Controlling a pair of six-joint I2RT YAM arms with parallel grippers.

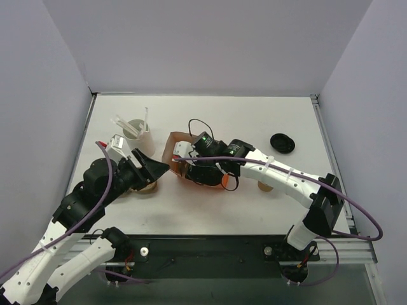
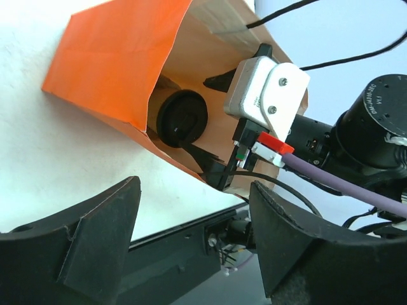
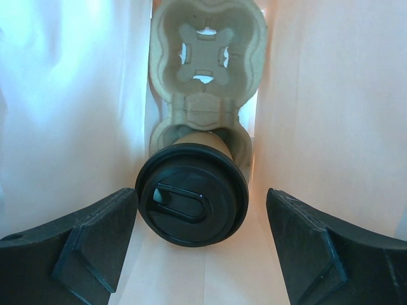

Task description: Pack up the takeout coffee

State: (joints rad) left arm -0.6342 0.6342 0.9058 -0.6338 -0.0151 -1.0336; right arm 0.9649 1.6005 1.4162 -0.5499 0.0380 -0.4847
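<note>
From above, the orange bag [image 1: 219,182] stands upright in the middle of the tabletop [image 1: 210,210], its mouth facing up. The right arm [image 1: 280,175] reaches across and into the bag, so its fingertips are hidden in this view. The left end effector [image 1: 159,168] sits just outside the bag's mouth, apart from it. A white cup of stirrers [image 1: 137,130] stands behind the left arm, a tan pulp cup [image 1: 145,186] carrier shows partly under it, and a loose black lid [image 1: 282,142] lies well to the right.

The left wrist view looks straight into the bag's open mouth. The takeout coffee [image 2: 183,119] stands deep inside, its black lid facing the opening. The right wrist camera housing [image 2: 267,89] fills the right side of the mouth. The left fingers [image 2: 95,248] are spread wide with nothing between them.

The right wrist view is inside the bag. The takeout coffee stands upright with its base in a pulp cup carrier [image 3: 206,70] at the bottom. The right end effector [image 3: 200,194] is spread, one finger [image 3: 82,248] on each side of the lid, neither touching it.
</note>
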